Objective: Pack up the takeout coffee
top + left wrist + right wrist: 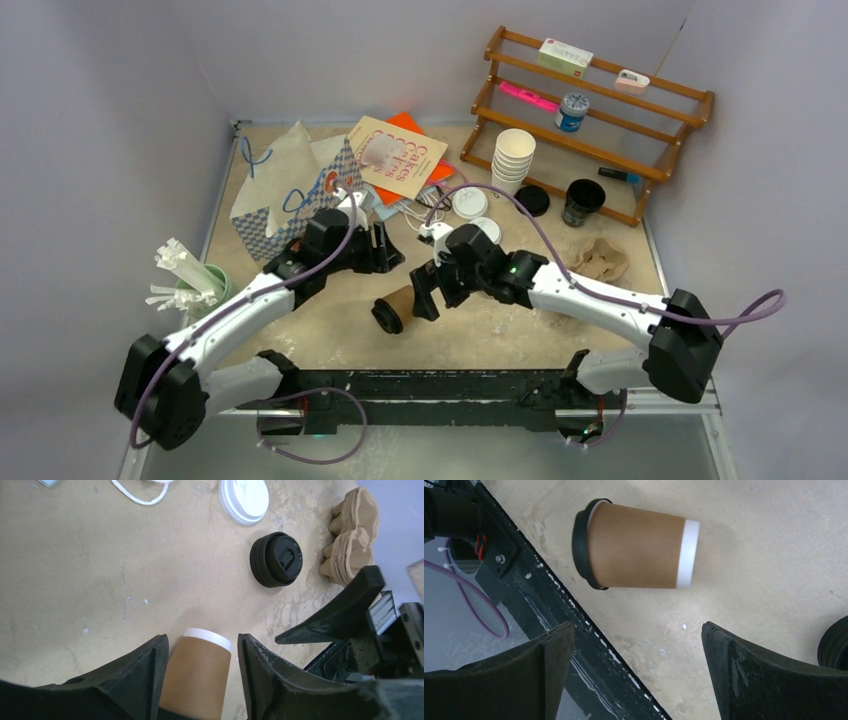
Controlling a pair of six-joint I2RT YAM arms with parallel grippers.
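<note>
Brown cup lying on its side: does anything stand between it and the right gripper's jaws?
Nothing visible does. The brown cup lies alone on the table, and the right gripper faces it with its jaws open; only table surface shows between them.

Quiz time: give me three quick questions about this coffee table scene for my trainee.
1. The brown cup has a lid that is: A white, B black, C clear.
2. True or false: that cup stands upright.
3. Fill in: the right claw is ____ (open or shut).
Key: 1 B; 2 false, it lies on its side; 3 open.
</note>
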